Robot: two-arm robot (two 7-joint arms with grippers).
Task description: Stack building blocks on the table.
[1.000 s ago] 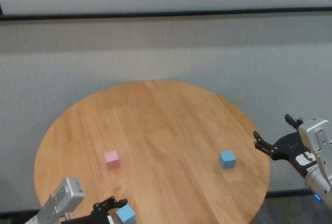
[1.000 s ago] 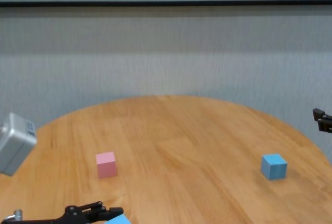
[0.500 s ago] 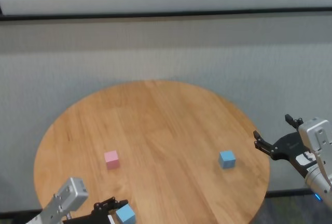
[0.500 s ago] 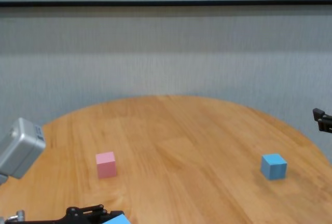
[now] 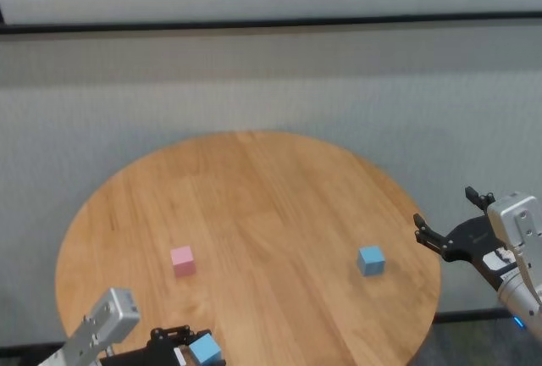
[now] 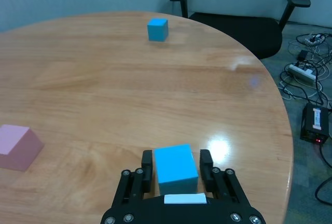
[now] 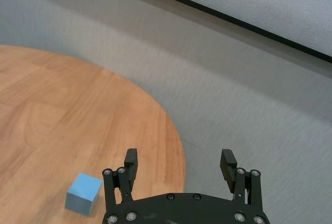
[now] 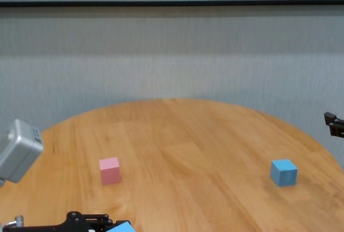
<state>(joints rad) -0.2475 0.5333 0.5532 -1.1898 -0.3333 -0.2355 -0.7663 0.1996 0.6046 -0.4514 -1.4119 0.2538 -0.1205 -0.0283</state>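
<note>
A light blue block (image 6: 175,168) sits near the front edge of the round wooden table (image 5: 254,196), low at the left. My left gripper (image 6: 176,166) is closing on it, one finger still a little clear of each side; the block (image 5: 204,349) shows there in the head view too. The pink block (image 5: 182,260) lies a little beyond it on the table. The other light blue block (image 5: 370,260) rests apart at the right side. My right gripper (image 5: 444,207) hovers open off the table's right edge, nothing between its fingers (image 7: 130,157).
A black office chair (image 6: 244,22) stands beyond the table's right rim, with cables and a power box (image 6: 314,123) on the floor. A grey wall runs behind the table.
The left gripper's jaws are closing in on the near light blue block and its wrist has shifted slightly. The right arm and the other two blocks have not moved.
</note>
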